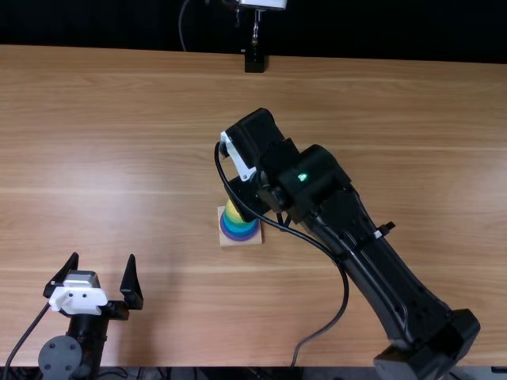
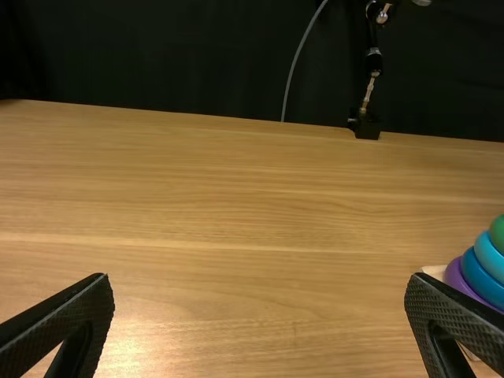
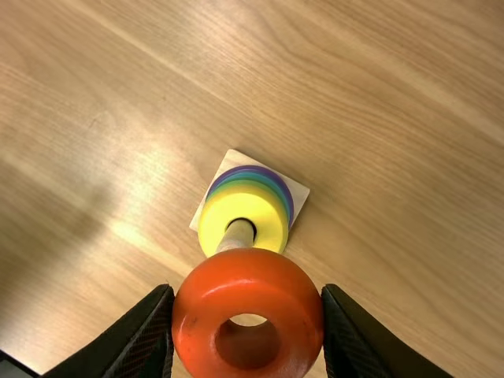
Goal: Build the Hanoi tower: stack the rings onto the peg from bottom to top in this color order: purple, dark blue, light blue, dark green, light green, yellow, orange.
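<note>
In the top view my right gripper is over the stack, its fingertips hidden. In the right wrist view my right gripper is shut on the orange ring, held just above the wooden peg. Around the peg sits the yellow ring on green, blue and purple rings. From the side, the purple ring, dark blue ring, light blue ring and a green ring rise in that order. My left gripper stands open at the lower left; its own view shows left gripper holding nothing.
Under the rings is a square wooden base. The right arm stretches diagonally over the table, with a loose black cable beside it. A black stand is at the far edge.
</note>
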Available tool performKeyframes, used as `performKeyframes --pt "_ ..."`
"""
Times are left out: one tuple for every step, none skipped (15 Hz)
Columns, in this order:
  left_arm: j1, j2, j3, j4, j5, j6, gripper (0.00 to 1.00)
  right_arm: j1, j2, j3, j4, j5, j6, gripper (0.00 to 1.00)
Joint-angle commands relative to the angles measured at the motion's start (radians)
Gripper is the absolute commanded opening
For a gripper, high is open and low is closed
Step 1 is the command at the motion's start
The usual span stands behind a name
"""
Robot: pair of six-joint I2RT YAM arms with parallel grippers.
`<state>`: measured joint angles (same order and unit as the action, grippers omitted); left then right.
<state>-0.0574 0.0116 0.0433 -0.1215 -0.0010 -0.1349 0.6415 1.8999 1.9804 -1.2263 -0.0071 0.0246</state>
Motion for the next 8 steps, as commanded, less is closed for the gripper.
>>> performKeyframes --pt "-0.001 -0.012 -0.039 -0.004 -0.010 0.004 1.00 0.015 0.021 0.029 0.007 0.000 0.003 0.00" --pt "-0.001 -0.012 -0.039 -0.004 -0.010 0.004 1.00 0.015 0.027 0.029 0.007 0.000 0.003 0.00" --pt "-0.001 -0.012 -0.039 -0.004 -0.010 0.004 1.00 0.015 0.027 0.029 0.008 0.000 0.003 0.00" --pt "-0.001 -0.012 -0.039 -0.004 -0.010 0.004 1.00 0.015 0.028 0.031 0.008 0.000 0.003 0.00" --pt "-0.001 -0.012 -0.039 -0.004 -0.010 0.004 1.00 0.015 0.028 0.029 0.010 0.000 0.003 0.00" --pt "-0.001 -0.012 -0.039 -0.004 -0.010 0.004 1.00 0.020 0.034 0.029 0.010 0.000 0.005 0.00" --pt "-0.001 -0.012 -0.039 -0.004 -0.010 0.004 1.00 0.029 0.044 0.031 0.010 0.000 0.005 0.00" --pt "-0.001 -0.012 -0.039 -0.004 -0.010 0.004 1.00 0.030 0.047 0.031 0.010 0.000 0.005 0.00"
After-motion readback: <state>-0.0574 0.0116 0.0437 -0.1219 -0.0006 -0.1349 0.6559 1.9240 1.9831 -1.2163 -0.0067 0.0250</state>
